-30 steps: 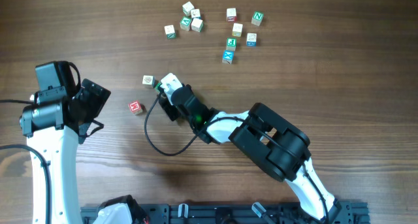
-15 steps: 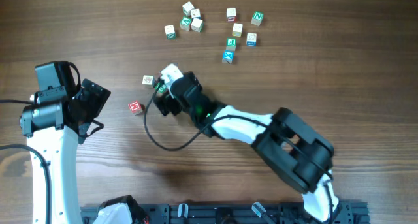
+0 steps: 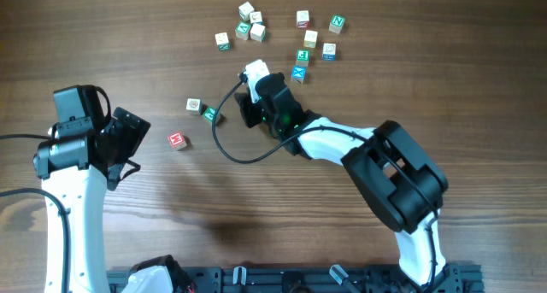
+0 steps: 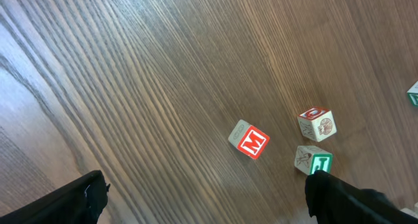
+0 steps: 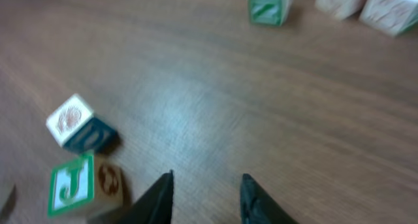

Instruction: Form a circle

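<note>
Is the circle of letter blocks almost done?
No ring yet. Done: only the red M cube, the green I cube and one more lie apart from the pile. In hand: nothing; the right end effector is empty. Left: the scattered cubes up top need arranging.

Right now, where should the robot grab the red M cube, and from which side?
Come straight down from above and pinch the red M cube across two opposite flat side faces. It lies flat on the table with the M face up, standing apart from the green-faced cube, so its sides are free. Line the fingers up with its edges so it does not twist.
</note>
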Tool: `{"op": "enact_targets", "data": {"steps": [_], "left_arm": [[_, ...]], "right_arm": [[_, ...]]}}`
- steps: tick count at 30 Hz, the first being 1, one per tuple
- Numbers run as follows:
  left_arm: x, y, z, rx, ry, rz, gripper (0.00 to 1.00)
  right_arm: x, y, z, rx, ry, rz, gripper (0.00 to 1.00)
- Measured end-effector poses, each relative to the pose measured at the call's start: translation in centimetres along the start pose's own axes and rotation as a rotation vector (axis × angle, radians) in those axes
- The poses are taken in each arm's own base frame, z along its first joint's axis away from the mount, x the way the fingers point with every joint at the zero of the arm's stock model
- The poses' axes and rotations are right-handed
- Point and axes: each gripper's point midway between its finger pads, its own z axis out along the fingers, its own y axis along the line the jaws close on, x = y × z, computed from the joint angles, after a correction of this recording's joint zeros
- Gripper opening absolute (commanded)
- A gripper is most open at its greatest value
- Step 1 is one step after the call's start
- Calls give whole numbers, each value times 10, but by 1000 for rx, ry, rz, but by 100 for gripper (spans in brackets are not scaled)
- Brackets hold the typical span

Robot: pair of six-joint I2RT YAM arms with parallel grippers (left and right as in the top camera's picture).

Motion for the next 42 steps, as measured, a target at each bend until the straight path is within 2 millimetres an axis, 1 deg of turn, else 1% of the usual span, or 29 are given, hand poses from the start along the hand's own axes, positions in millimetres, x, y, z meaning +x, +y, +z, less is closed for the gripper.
{"op": "enact_targets", "data": {"steps": [2,7,9,11,12,15,17,19,21,24,26,28,30,32,33,34,36,37,38,42], "left_arm": [[0,-1,0,5,0,0,100],[0,-1,0,6,1,0,100],[0,-1,0,6,1,0,100],[0,-1,0,7,0,0,100],[-1,-2,0,8,-2,0,100],[-1,-2,0,8,-2,0,100],[-1,-2,0,8,-2,0,100],[-1,-2,0,8,-2,0,100],[-1,-2,0,9,-2,0,100],[-1,-2,0,8,-2,0,100],[-1,-2,0,8,-2,0,100],[-1,-2,0,8,-2,0,100],[-1,-2,0,8,-2,0,100],[-1,-2,0,8,-2,0,100],[-1,-2,0,8,-2,0,100],[-1,-2,0,8,-2,0,100],[-1,-2,0,8,-2,0,100],[-1,-2,0,8,-2,0,100],[0,-2,0,9,-1,0,100],[0,-2,0,11,1,0,100]], "right_arm": [[7,8,2,-51,19,-30,22],[6,36,-2,-213,18,-111,17],[6,44,-3,-260,11,-128,15],[2,50,-4,-299,-13,-142,14],[3,52,-2,-316,-20,-151,15],[20,50,8,-325,6,-146,14],[26,49,15,-327,19,-143,14],[24,49,28,-329,26,-142,11],[22,51,33,-342,41,-142,11],[18,54,34,-358,34,-155,13],[20,52,35,-348,41,-156,16],[21,46,37,-310,46,-152,16],[21,42,38,-284,45,-149,13],[22,37,39,-257,54,-141,12],[24,33,40,-234,63,-133,19],[23,30,41,-211,72,-127,34],[21,24,37,-168,102,-107,84],[21,23,34,-153,119,-99,100],[20,20,27,-129,147,-83,100],[22,22,17,-104,194,-53,100]]}}
